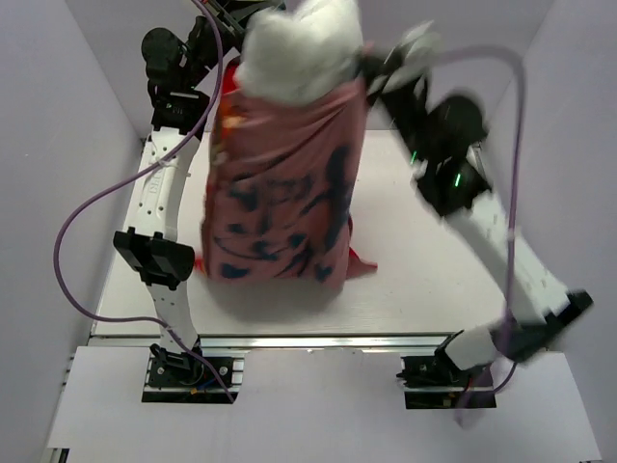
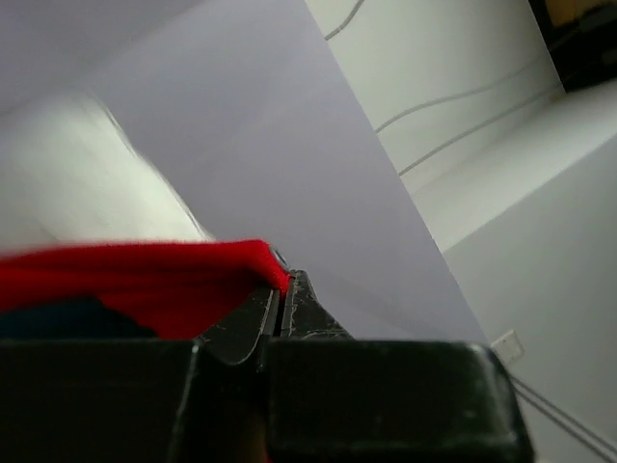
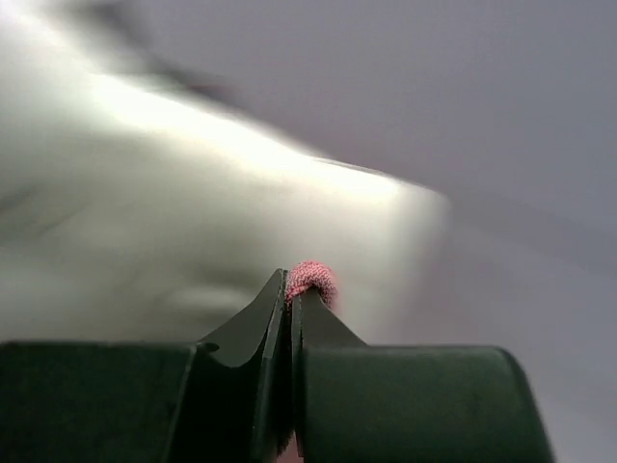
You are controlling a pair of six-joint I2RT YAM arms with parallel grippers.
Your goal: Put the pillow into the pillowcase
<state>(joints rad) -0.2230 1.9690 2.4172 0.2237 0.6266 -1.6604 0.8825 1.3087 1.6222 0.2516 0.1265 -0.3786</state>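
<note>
The pillowcase (image 1: 284,183) is held upright, its long axis vertical and its lower end on the table (image 1: 424,280). The pillow (image 1: 299,48) is lodged inside, with only its top protruding above the mouth. The hem is pinched on the pillowcase's left by the left gripper (image 2: 282,289) and on its right by the right gripper (image 3: 289,289), each clamped tight on fabric. Both arms are raised beside the pillowcase, equally near. The pillow is judged to need settling downward.

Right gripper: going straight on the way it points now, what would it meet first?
The right gripper is shut on a pink fold of the pillowcase; straight beyond, the blurred white pillow probably comes first, though depth is unclear.
</note>
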